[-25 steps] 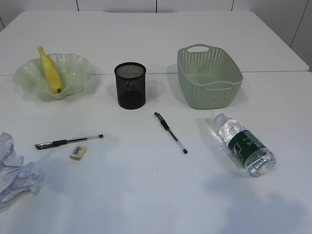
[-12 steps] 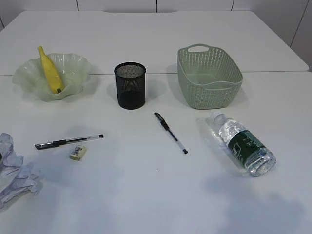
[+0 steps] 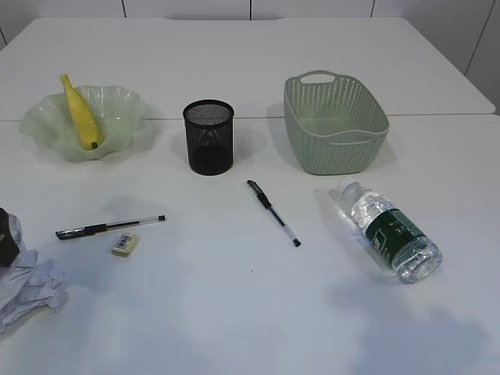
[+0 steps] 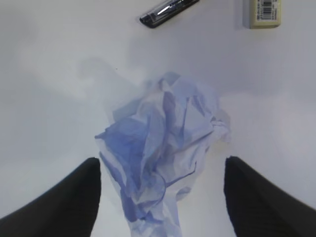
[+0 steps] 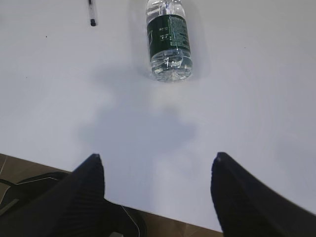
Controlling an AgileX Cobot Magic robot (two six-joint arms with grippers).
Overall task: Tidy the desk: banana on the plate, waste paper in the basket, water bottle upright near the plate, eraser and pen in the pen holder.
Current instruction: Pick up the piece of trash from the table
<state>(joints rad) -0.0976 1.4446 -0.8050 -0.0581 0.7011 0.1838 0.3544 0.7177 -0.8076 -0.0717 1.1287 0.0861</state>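
The left gripper (image 4: 160,197) is hovering with fingers (image 4: 64,202) spread on either side of the waste paper (image 4: 165,148), which is lying at the lower left of the tabletop (image 3: 234,312). The right gripper (image 5: 158,197) is holding its fingers (image 5: 247,202) apart over bare tabletop below the lying water bottle (image 5: 169,39).

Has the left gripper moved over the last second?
Yes. The left gripper has come into the exterior view at the left edge, over the waste paper, toward the unmoved eraser.
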